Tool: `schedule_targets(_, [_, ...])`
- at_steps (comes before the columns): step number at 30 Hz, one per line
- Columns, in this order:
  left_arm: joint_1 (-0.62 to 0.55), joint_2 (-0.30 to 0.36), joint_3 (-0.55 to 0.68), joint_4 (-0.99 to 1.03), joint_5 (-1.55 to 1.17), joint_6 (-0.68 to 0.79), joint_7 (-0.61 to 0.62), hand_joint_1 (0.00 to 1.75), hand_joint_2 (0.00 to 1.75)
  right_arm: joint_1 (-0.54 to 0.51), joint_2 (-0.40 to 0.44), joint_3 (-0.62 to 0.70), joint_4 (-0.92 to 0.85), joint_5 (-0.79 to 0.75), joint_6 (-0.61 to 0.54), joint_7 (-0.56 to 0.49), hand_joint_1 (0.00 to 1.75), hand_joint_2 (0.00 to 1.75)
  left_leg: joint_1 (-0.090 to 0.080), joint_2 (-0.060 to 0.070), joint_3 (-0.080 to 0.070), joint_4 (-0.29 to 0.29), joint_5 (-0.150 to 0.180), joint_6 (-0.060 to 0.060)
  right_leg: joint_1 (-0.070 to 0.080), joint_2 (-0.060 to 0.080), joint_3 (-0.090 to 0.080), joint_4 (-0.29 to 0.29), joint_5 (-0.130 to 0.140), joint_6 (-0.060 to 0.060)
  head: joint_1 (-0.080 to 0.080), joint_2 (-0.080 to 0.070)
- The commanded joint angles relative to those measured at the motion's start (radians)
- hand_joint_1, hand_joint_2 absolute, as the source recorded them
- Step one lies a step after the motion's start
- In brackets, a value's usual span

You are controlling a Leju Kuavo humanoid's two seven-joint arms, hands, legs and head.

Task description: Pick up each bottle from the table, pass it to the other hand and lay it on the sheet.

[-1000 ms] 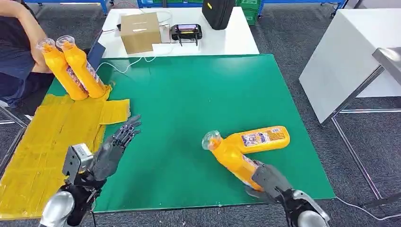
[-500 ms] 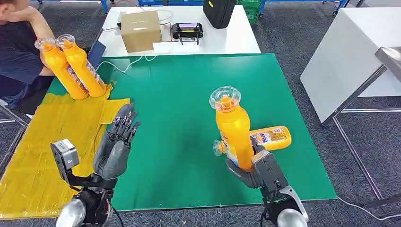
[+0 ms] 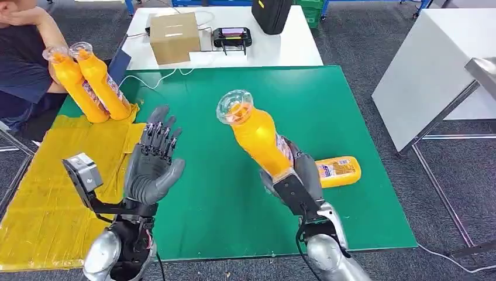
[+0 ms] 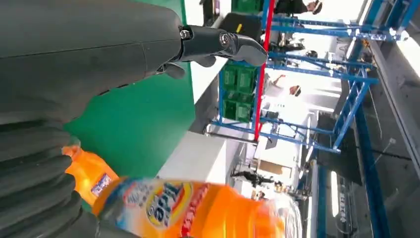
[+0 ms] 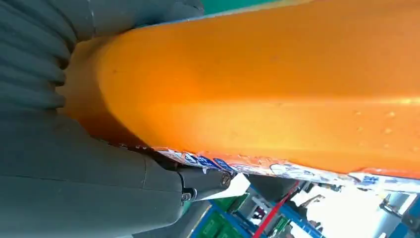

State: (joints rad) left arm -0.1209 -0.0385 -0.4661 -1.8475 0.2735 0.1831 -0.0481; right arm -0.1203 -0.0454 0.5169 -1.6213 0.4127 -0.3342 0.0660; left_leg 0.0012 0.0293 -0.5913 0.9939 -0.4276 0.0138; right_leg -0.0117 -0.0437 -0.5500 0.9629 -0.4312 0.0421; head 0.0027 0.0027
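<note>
My right hand (image 3: 296,182) grips an orange bottle (image 3: 254,131) by its lower body and holds it raised above the green table (image 3: 234,93), cap tilted toward my left side. In the right wrist view the same orange bottle (image 5: 277,84) lies against the palm. My left hand (image 3: 153,161) is raised with its fingers spread, a short gap left of the bottle, holding nothing. A second orange bottle (image 3: 337,170) lies on the table behind my right hand. Two more orange bottles (image 3: 88,82) stand on the yellow sheet (image 3: 52,175) at the far left.
A person (image 3: 23,52) sits at the far left beside the sheet. Behind the green table stands a white table with a cardboard box (image 3: 173,37), a controller (image 3: 232,37) and a black bag (image 3: 270,14). Another white table (image 3: 433,64) is at the right.
My right hand has lifted the bottle off the table and carried it up and toward my left. My left hand has risen toward it.
</note>
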Motion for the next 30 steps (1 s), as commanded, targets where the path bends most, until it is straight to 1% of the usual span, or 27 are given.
schedule_targets(1, [-0.056,0.008,-0.057,0.069,0.021,0.005,0.005,0.00,1.75,-0.122,0.009,0.099,0.161,0.126,-0.070,0.005,1.75,1.75,0.000,0.000,0.001,0.000,0.000,-0.001,0.000,0.004,0.001,0.000,0.000,-0.001,0.000,0.000])
schedule_targets(4, [-0.068,0.006,-0.075,0.077,0.042,0.007,0.008,0.00,1.75,-0.172,0.026,0.140,0.217,0.166,-0.099,0.023,1.75,1.75,0.001,0.001,0.002,0.000,-0.001,-0.001,0.000,0.007,0.001,0.000,0.000,-0.002,0.000,0.000])
schedule_targets(7, [-0.078,0.003,-0.095,0.078,0.074,0.013,0.010,0.00,1.75,-0.225,0.040,0.180,0.255,0.197,-0.132,0.030,1.75,1.75,0.001,0.000,0.001,0.000,0.000,-0.001,0.001,0.005,0.000,0.000,0.000,-0.002,0.000,0.000])
schedule_targets(8, [-0.080,0.002,-0.098,0.077,0.077,0.016,0.008,0.00,1.75,-0.231,0.043,0.185,0.258,0.197,-0.132,0.031,1.75,1.75,0.000,0.000,0.000,0.000,0.000,-0.001,0.000,0.003,-0.001,0.000,0.000,-0.001,0.000,0.000])
schedule_targets(11, [-0.102,-0.011,-0.113,0.074,0.098,0.026,0.017,0.00,1.75,-0.285,0.092,0.198,0.288,0.201,-0.109,0.051,1.75,1.75,0.000,0.000,0.000,0.000,0.000,-0.001,0.000,0.005,0.000,0.001,0.000,-0.001,0.000,0.000])
schedule_targets(15, [-0.108,-0.004,-0.143,0.069,0.125,0.031,0.025,0.00,1.75,-0.321,0.107,0.225,0.326,0.203,-0.114,0.052,1.75,1.75,0.000,0.000,-0.001,0.000,0.000,-0.001,0.000,0.004,-0.001,0.001,0.000,-0.001,0.000,0.000])
schedule_targets(18, [-0.105,-0.002,-0.152,0.066,0.143,0.030,0.025,0.00,1.75,-0.329,0.110,0.235,0.338,0.207,-0.120,0.053,1.75,1.75,0.001,-0.001,0.001,0.000,0.000,-0.001,0.000,0.005,0.001,0.000,0.000,-0.002,0.000,0.000])
schedule_targets(22, [-0.105,-0.002,-0.152,0.066,0.143,0.030,0.025,0.00,1.75,-0.329,0.110,0.235,0.338,0.207,-0.120,0.053,1.75,1.75,0.000,-0.002,-0.001,0.000,0.000,-0.001,0.000,0.002,-0.001,0.000,0.000,-0.001,0.000,0.000])
schedule_targets(25, [-0.104,-0.002,-0.156,0.063,0.152,0.030,0.024,0.00,1.75,-0.330,0.109,0.240,0.343,0.210,-0.125,0.051,1.75,1.75,0.000,-0.002,0.000,0.000,0.000,-0.001,0.000,0.004,0.000,0.000,-0.001,-0.002,0.000,0.000])
schedule_targets(27, [-0.106,-0.002,-0.162,0.059,0.159,0.032,0.021,0.00,1.75,-0.332,0.114,0.257,0.355,0.211,-0.123,0.050,1.75,1.75,0.001,-0.002,0.001,0.000,0.000,-0.001,0.000,0.004,0.001,0.000,-0.001,-0.002,0.000,0.000])
schedule_targets(30, [-0.121,-0.005,-0.176,0.069,0.160,0.054,0.017,0.00,1.75,-0.346,0.121,0.317,0.396,0.226,-0.118,0.047,1.75,1.75,0.001,-0.002,0.000,0.000,0.000,-0.001,0.000,0.003,0.000,0.000,-0.001,-0.002,0.000,0.000])
